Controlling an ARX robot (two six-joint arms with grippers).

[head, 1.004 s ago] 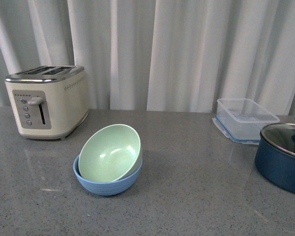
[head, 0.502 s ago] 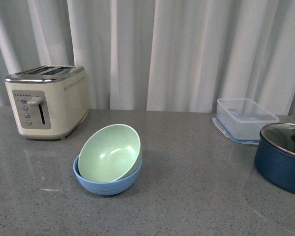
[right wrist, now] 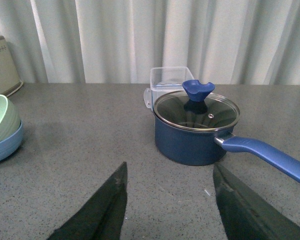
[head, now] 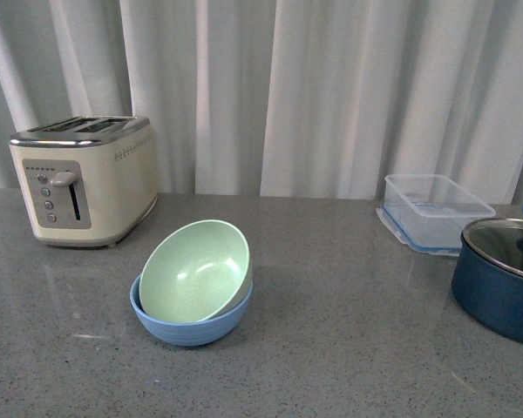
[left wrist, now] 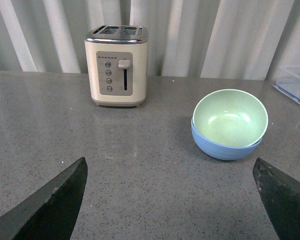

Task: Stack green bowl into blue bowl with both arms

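Green bowl (head: 194,271) tilted inside blue bowl (head: 190,324) on worktop (head: 349,331). Left hand (left wrist: 170,200) wide, empty; right hand (right wrist: 170,210) wide, empty.

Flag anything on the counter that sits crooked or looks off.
The green bowl sits inside the blue bowl but not level: in the front view it leans, its opening tipped toward the camera and its far rim raised well above the blue rim. Toaster, clear container and lidded pot look ordinary. Nothing is spilled.
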